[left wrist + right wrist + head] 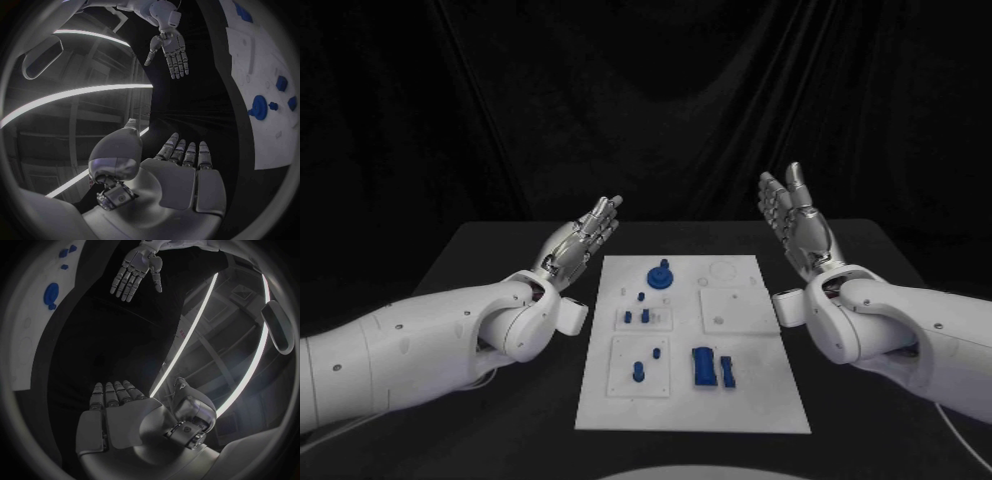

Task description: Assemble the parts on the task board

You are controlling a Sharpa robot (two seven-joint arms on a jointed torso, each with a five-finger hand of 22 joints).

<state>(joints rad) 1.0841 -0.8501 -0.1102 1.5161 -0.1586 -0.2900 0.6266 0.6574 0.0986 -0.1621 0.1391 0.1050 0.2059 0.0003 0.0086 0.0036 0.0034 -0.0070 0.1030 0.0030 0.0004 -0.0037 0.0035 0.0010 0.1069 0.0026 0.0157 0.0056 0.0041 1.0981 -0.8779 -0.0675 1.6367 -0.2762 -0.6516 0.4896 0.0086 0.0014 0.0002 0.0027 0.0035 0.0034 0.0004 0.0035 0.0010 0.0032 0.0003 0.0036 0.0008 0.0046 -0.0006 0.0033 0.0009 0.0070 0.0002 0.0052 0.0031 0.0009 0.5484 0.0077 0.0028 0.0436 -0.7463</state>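
Task board [747, 405] lies flat mid-counter [488, 250], betw. the two arms. Blue parts [711, 366] sit on it: round knobbed piece [661, 275] at far end, small pegs [636, 317] in centre, block nearer the robot. Left hand [581, 240] raised just left of board, fingers [600, 222] straight and apart, holding nothing. Right hand [799, 226] raised at right of board, fingers [782, 200] extended, apart, empty.

A robot lab or studio: black-draped backdrop [646, 100], black table [488, 250], white task board [747, 400].
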